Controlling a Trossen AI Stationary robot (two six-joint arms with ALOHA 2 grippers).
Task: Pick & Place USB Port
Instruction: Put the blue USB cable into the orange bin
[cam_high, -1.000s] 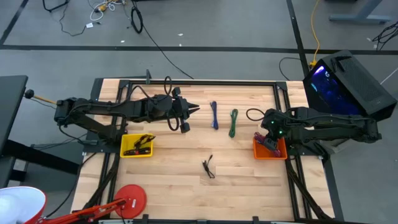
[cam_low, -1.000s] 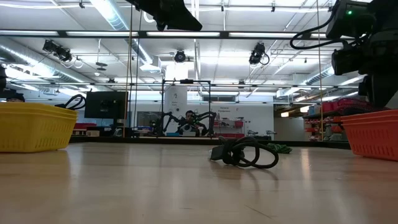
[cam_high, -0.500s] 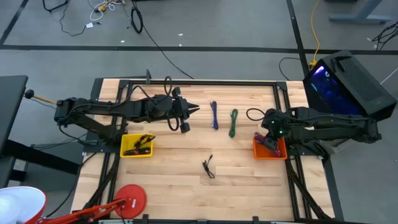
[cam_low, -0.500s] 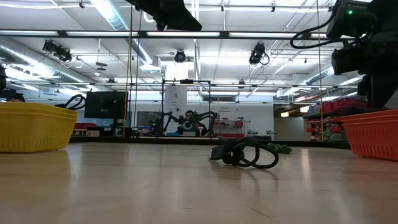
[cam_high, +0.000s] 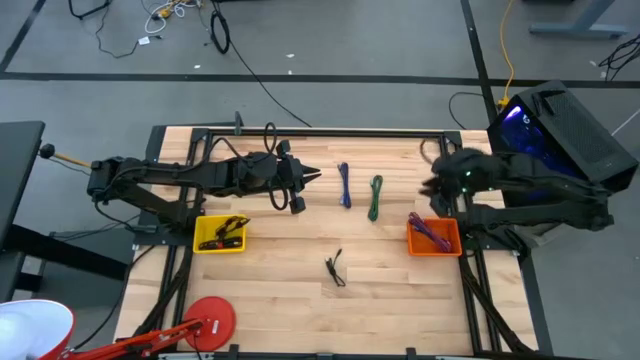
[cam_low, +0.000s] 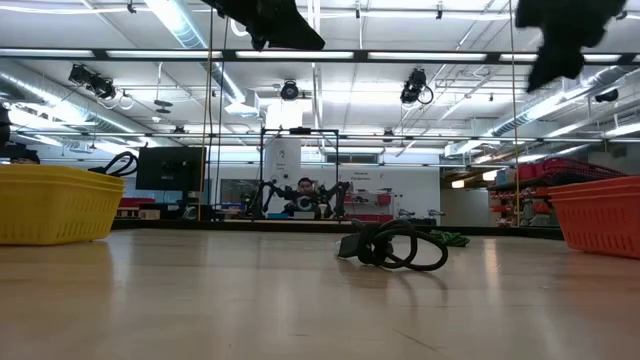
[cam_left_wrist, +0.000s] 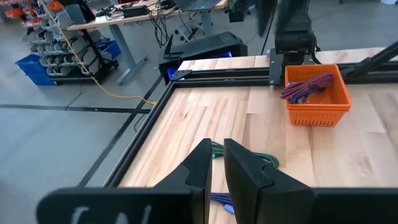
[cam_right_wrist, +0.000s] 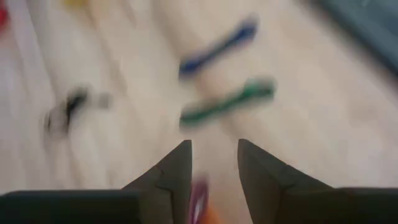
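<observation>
Three bundled USB cables lie on the wooden table: a blue one (cam_high: 344, 185), a green one (cam_high: 375, 197) and a black one (cam_high: 335, 268) nearer the near edge. A purple cable (cam_high: 430, 233) lies inside the orange basket (cam_high: 449, 247). My right gripper (cam_high: 428, 187) hangs raised above the table, just beyond the basket's far side, and its fingers are open with nothing between them (cam_right_wrist: 213, 165). My left gripper (cam_high: 314, 175) waits shut left of the blue cable, pointing toward the table's right (cam_left_wrist: 215, 167).
A yellow basket (cam_high: 220, 236) on the table's left holds a black and red cable. A black metal frame (cam_high: 300, 131) runs round the table. A dark computer case (cam_high: 560, 135) stands off the right far corner. Bare wood surrounds the black cable (cam_low: 392, 245).
My right gripper has risen from low over the orange basket and swung toward the table's far edge, fast enough to blur its wrist view. The purple cable has stayed in the basket. The left arm has kept still.
</observation>
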